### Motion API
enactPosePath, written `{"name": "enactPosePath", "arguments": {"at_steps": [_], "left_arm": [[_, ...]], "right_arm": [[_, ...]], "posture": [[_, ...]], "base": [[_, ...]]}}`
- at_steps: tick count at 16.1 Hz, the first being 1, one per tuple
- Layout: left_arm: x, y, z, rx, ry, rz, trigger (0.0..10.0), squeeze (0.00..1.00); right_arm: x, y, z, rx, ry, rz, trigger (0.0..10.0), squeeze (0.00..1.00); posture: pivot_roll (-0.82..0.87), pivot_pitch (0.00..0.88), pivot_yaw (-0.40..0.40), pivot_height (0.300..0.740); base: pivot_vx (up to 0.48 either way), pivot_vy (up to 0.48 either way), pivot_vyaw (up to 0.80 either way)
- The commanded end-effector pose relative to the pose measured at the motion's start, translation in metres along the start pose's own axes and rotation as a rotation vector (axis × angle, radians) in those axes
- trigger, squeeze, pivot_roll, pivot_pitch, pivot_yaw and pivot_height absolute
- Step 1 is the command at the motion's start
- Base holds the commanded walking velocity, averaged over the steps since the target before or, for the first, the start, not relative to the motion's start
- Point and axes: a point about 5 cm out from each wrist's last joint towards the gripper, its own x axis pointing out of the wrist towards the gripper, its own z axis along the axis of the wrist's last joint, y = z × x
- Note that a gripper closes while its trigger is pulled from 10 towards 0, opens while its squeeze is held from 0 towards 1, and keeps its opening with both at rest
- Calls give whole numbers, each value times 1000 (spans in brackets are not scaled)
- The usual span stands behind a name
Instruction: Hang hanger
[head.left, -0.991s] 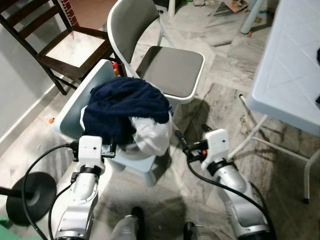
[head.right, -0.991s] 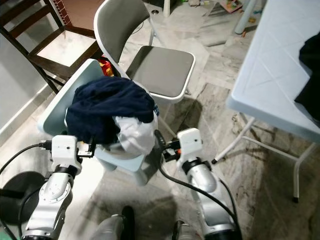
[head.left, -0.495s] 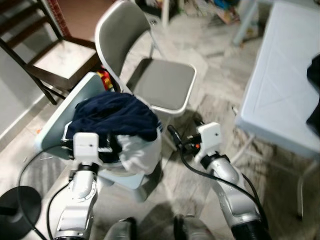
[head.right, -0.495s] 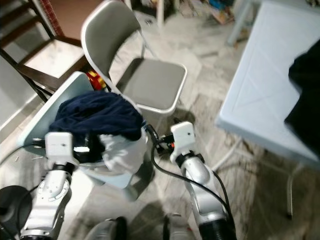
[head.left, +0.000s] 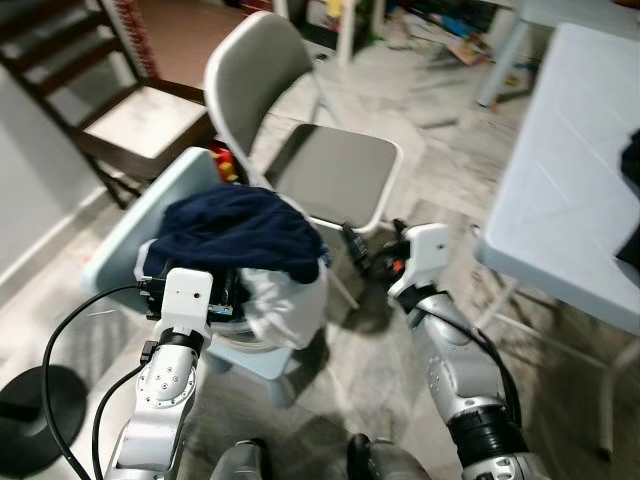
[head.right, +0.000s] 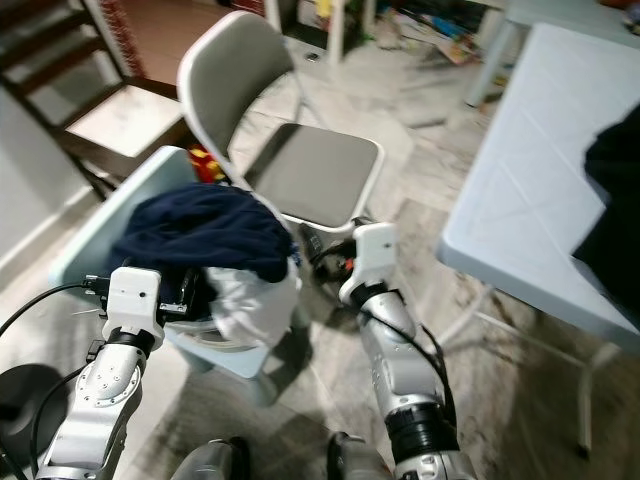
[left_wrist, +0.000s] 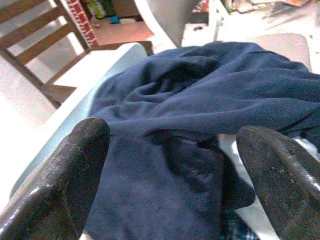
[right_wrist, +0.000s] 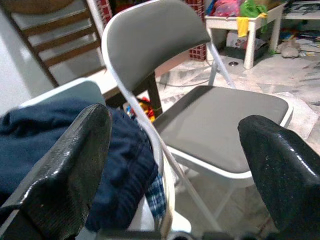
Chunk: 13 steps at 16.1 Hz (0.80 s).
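A navy garment (head.left: 240, 230) lies heaped over a white one (head.left: 285, 295) on a low pale-blue plastic chair (head.left: 130, 235). My left gripper (head.left: 226, 288) stands open right against the near side of this pile; in the left wrist view its fingers (left_wrist: 55, 190) spread wide around the navy cloth (left_wrist: 200, 100), holding nothing. My right gripper (head.left: 372, 248) is open and empty, low beside the front edge of a grey folding chair (head.left: 335, 165). The right wrist view looks between its fingers (right_wrist: 65, 165) at that chair's seat (right_wrist: 220, 120).
A white plastic table (head.left: 570, 180) stands at the right with dark cloth (head.left: 630, 165) on it. A dark wooden chair (head.left: 120, 110) is at the back left. A black round base (head.left: 35, 405) sits on the floor at the left. Toys and clutter lie at the back.
The camera has shifted. My right arm has risen and reached forward, from the floor beside the pile to the folding chair's front edge. My left gripper stays by the clothes.
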Motion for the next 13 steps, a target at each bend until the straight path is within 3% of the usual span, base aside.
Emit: {"name": "enactPosePath", "arguments": {"at_steps": [1,3,5,6,7,10,13], "left_arm": [[-1,-1,-2,-11,15,-1,10000,0],[4,-2,-5,-65,16,15,10000,0],[10,5,-9,-117,23,131,10000,0],[10,5,-9,-117,23,131,10000,0],[8,8,-13,-135,40,168,10000,0],[-13,3,-19,-70,36,105,10000,0],[-19,2,-29,-70,38,92,10000,0]], "right_arm": [[0,-6,0,45,-11,-44,10000,0],[-2,-13,-3,81,-22,-87,10000,0],[-3,-16,-4,69,-24,-97,10000,0],[-3,-16,-4,69,-24,-97,10000,0],[-4,-17,-5,70,-22,-105,10000,0],[-14,-14,-13,51,22,-70,10000,0],[-14,-6,-18,40,52,-9,10000,0]], "posture": [[105,85,-4,740],[80,65,6,740],[57,88,14,740],[57,88,14,740],[59,106,15,740],[83,176,-29,740],[98,185,-45,740]], "base": [[0,0,0],[0,0,0],[0,0,0],[0,0,0],[0,0,0],[0,0,0],[0,0,0]]}}
